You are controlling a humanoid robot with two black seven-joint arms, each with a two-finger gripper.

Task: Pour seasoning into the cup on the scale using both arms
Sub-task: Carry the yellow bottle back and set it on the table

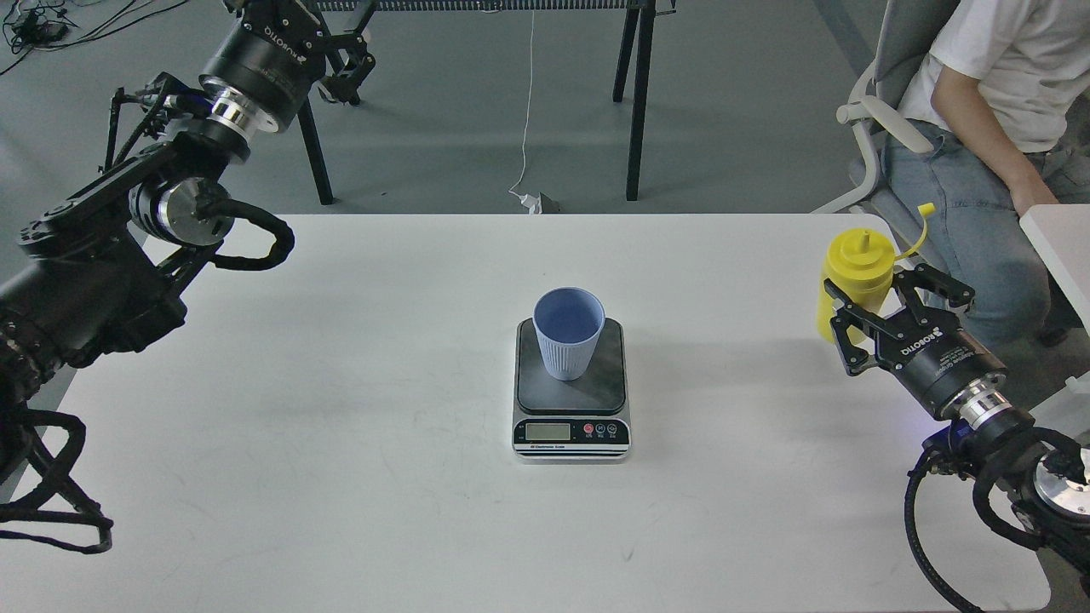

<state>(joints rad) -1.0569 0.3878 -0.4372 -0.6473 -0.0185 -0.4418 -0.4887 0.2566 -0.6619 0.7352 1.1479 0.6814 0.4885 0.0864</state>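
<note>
The light blue ribbed cup (569, 334) stands upright on the dark platform of the scale (571, 432) at the table's middle. The yellow seasoning bottle (854, 271) is upright at the table's right edge, nozzle up, with its tethered cap hanging off to the right. My right gripper (874, 288) comes in from the lower right and has its fingers on either side of the bottle, shut on it. My left gripper (345, 38) is raised beyond the table's far left corner, fingers spread and empty, far from the cup.
The white table (341, 383) bears only the scale and the cup. A seated person (979, 102) is just beyond the far right corner. Black table legs (634, 102) and a cable stand behind the table.
</note>
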